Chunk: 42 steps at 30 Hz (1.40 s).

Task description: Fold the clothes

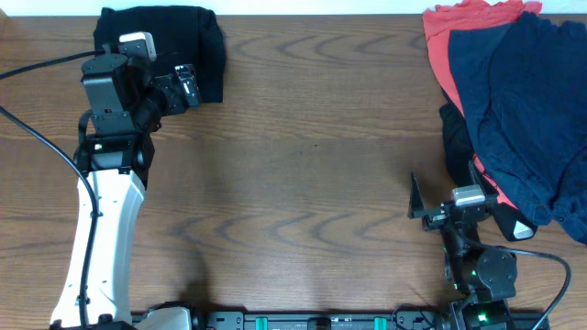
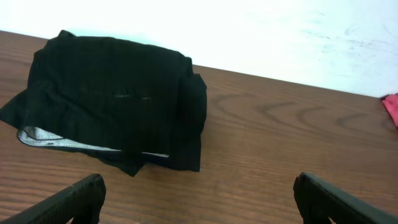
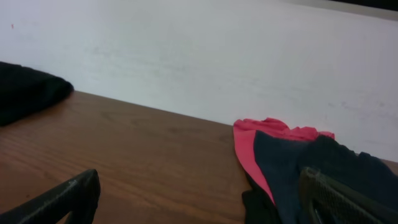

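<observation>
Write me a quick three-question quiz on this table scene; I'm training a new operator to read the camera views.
1. Multiple choice: where do the black shorts lie? A) at the far left of the table; B) at the table centre; C) at the near edge.
2. True or false: the left gripper and the right gripper are both open and hold nothing.
3. Fill in: at the far right, the navy garment lies over a ___ one.
Key: 1 A; 2 true; 3 coral-red, the coral-red garment.
</observation>
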Tool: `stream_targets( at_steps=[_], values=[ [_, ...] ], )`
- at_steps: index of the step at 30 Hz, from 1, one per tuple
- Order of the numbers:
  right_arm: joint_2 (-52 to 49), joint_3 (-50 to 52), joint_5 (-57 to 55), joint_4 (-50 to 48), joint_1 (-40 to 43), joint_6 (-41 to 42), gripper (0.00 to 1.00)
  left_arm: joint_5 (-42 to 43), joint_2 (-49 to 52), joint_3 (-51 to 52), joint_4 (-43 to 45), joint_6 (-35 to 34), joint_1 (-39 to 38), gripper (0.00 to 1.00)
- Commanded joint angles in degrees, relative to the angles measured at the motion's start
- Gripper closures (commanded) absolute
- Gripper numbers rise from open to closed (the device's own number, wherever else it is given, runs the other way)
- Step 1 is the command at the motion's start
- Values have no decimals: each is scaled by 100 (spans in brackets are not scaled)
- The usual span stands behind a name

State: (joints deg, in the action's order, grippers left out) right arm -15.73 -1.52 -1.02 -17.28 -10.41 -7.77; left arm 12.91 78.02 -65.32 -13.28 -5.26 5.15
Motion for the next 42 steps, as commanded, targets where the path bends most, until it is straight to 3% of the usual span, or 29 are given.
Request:
stream_targets(
  at_steps=[1, 16, 29, 42],
  values=[
    [240, 122, 24, 83, 26, 46, 1, -50, 22, 22, -2, 94, 13, 2],
    [1517, 120, 22, 1316, 28, 44, 1, -50, 22, 22, -2, 94, 13, 2],
    [1545, 120, 46, 2166, -55, 44, 1, -50, 22, 22, -2, 94, 13, 2],
    [1545, 120, 44, 2157, -48, 44, 1, -50, 22, 22, -2, 94, 13, 2]
  ],
)
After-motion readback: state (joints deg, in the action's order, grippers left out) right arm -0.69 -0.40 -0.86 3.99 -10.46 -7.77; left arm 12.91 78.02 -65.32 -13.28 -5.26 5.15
